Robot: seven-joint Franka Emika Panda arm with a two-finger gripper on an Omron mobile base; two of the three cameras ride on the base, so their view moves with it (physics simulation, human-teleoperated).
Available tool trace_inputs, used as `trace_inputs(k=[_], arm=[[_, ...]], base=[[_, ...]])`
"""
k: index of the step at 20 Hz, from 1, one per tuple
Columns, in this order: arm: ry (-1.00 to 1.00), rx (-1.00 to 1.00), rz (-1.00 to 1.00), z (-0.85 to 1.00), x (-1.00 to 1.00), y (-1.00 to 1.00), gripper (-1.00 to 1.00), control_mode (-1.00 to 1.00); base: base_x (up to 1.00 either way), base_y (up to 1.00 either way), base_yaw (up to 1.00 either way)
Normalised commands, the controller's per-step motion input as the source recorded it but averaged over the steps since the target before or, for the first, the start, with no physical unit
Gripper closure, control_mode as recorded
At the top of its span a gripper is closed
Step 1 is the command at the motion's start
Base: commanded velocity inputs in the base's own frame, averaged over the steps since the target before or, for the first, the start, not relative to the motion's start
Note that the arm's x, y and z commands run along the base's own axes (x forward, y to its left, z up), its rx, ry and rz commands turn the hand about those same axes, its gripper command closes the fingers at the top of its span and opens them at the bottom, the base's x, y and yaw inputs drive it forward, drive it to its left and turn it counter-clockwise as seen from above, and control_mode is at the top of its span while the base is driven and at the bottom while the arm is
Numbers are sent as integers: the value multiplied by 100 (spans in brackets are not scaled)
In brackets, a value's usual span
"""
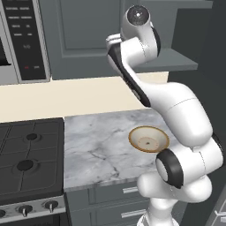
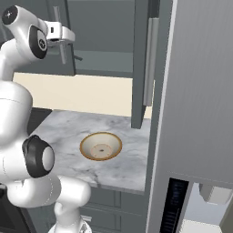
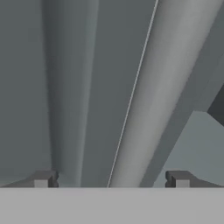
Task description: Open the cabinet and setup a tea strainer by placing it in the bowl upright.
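The cabinet (image 1: 84, 31) hangs above the counter. Its right door (image 2: 140, 63) is swung open and seen edge-on, baring the grey shelf (image 1: 176, 59); its left door is closed. My gripper (image 3: 111, 180) is open, fingertips (image 3: 43, 179) wide apart, with the left door's silver bar handle (image 3: 148, 96) running between them, not clamped. From the right base, my hand sits against that handle (image 2: 60, 50). A thin dark stick, likely the tea strainer (image 2: 78, 58), lies on the shelf just right of it. The bowl (image 1: 148, 139), brown-rimmed and pale inside, sits on the marble counter (image 2: 59, 132).
A black stove (image 1: 26, 159) adjoins the counter on the left, with a microwave (image 1: 22, 39) above it. Grey drawers (image 1: 119, 194) sit below the counter. A tall grey panel (image 2: 200, 91) rises at the right. The open door overhangs the counter's right end.
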Motion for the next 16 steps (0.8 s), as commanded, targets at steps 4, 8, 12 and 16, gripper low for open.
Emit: trace_inputs(k=[4, 8, 12, 16], arm=[[-7, 0, 2, 0, 5, 0, 100, -100], [-8, 0, 2, 0, 7, -1, 100, -100], [-6, 5, 6, -1, 24, -35, 100, -100], [-5, 5, 9, 0, 23, -43, 100, -100]], base=[[0, 0, 0], [0, 0, 0], [0, 0, 0], [0, 0, 0]])
